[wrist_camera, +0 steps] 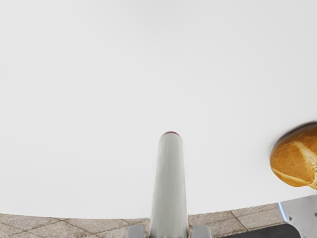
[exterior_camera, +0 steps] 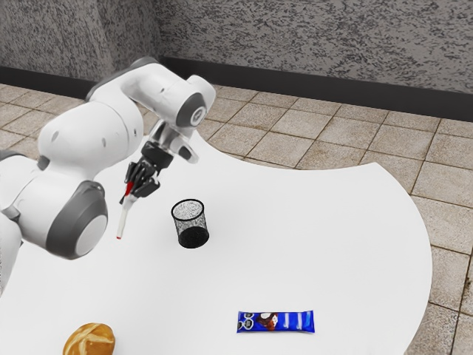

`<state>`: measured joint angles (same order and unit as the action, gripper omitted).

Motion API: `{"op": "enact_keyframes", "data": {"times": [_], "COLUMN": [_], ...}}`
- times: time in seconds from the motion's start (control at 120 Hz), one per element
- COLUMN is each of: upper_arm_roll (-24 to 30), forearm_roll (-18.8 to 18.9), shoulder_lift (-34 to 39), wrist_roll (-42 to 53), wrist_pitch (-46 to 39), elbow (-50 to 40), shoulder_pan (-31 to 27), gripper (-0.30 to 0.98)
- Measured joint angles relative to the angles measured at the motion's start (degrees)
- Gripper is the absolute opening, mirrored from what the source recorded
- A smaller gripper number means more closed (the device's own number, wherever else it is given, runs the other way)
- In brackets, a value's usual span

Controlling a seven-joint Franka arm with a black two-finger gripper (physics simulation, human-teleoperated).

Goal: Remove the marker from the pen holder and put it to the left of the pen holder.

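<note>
While the end effector (exterior_camera: 136,191) is clamping the marker (exterior_camera: 124,218) between both fingers, the marker is slanting downward above the worktop (exterior_camera: 355,229), outside the pen holder (exterior_camera: 191,225) and toward the exterior view's left of it. The pen holder is standing upright, with a bread roll (exterior_camera: 90,342) and a blue packet (exterior_camera: 276,322) lying nearer.

Bright, soft light falls on the desk (exterior_camera: 318,244) in the exterior view, turning its top almost pure white (close to washed out, really), while the wall (exterior_camera: 310,37) behind looks dimmer. The arm (exterior_camera: 89,140) carries gentle grey shading around its curves. In the wrist view the white reads slightly greyer, a dark, narrow shadow hugs the bread roll (wrist_camera: 294,158) on the side away from the desk's edge, and the marker (wrist_camera: 170,188) shades softly toward its sides. I can't tell the lamp's direction.
</note>
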<state>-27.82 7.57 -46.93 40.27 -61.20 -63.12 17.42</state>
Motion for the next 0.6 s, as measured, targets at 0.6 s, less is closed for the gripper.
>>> {"op": "enact_keyframes", "data": {"times": [0.6], "upper_arm_roll": [1.46], "forearm_roll": [-2.19], "shoulder_lift": [-4.05], "wrist_roll": [-0.41], "wrist_pitch": [2.25], "elbow": [-0.68], "shoulder_pan": [-4.31], "gripper": [0.28]}}
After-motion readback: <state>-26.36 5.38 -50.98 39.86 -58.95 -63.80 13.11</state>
